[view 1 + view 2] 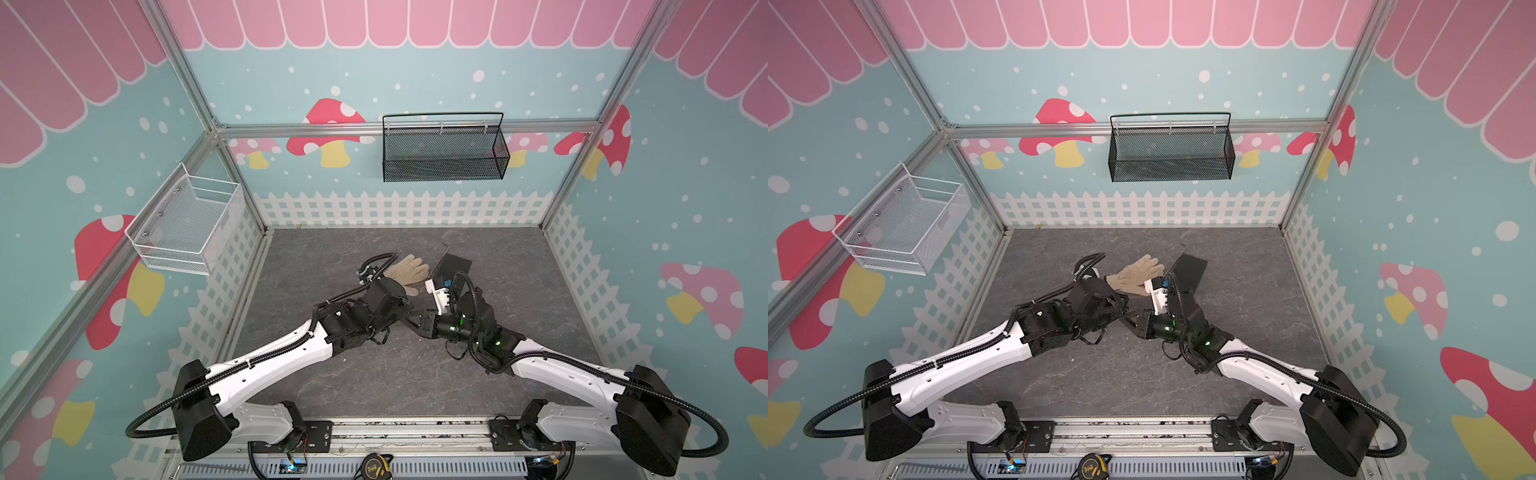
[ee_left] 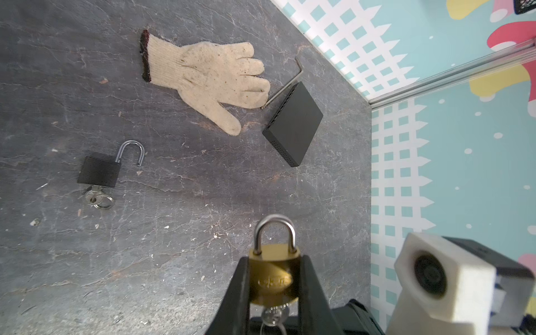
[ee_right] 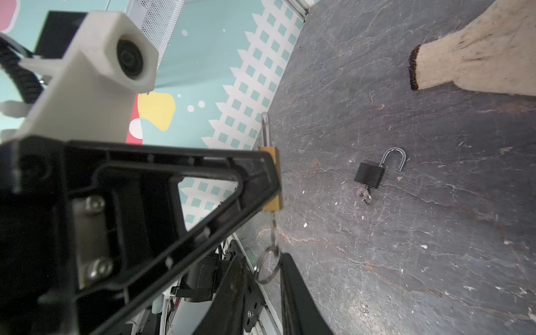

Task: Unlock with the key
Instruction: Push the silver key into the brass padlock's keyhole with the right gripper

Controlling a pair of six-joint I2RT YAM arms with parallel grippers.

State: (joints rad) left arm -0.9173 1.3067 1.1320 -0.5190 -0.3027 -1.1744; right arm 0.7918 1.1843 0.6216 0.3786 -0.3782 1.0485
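Mid-frame in both top views: left tool [image 2: 274,262] pinches brass padlock [image 2: 274,275] — key [image 3: 273,224] shaft points at my right tool [image 3: 263,258], slightly spread.

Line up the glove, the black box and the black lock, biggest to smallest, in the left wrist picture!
1. glove
2. black box
3. black lock

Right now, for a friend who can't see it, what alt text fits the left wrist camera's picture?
The left end effector clamps a closed brass padlock with a key in its base. Beyond, on the grey table, lie an open black padlock, a worn glove and a flat black box.
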